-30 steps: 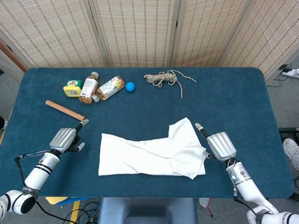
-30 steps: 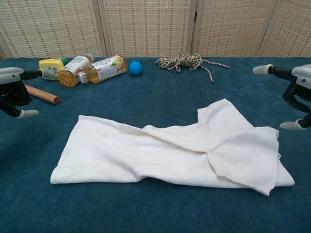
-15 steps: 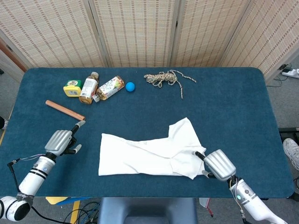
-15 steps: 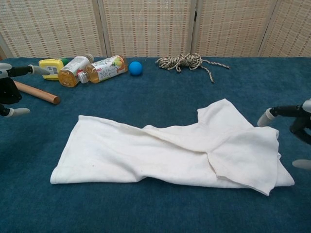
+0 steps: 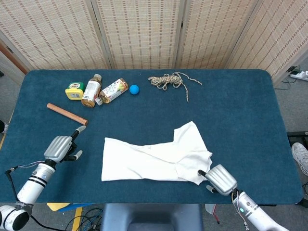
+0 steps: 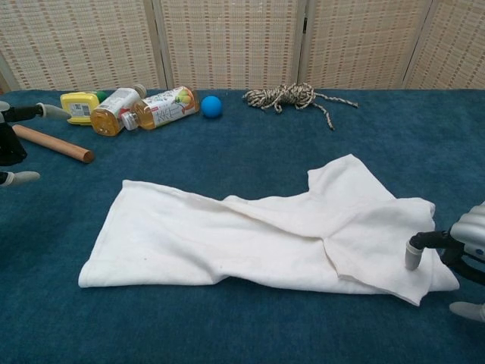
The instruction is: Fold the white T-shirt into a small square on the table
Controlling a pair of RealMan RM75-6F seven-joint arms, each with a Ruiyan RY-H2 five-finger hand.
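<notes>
The white T-shirt [image 5: 154,158] [image 6: 265,235] lies partly folded in a long strip across the table's front middle, with a sleeve flap sticking up at its right. My right hand [image 5: 220,179] [image 6: 458,262] hovers at the shirt's front right corner, one fingertip [image 6: 413,259] touching or just above the cloth edge; it holds nothing. My left hand [image 5: 60,148] [image 6: 11,148] sits to the left of the shirt, apart from it, fingers spread and empty.
A wooden stick [image 5: 66,114] lies left of the shirt behind my left hand. At the back left are a yellow can [image 5: 74,91], two bottles [image 5: 91,90] [image 5: 113,91] and a blue ball [image 5: 134,89]. A coil of rope [image 5: 168,80] lies at the back middle.
My right hand has drawn back toward the table's front edge, ending at the shirt's front right corner. My left hand has slid left and slightly nearer. The shirt has not moved.
</notes>
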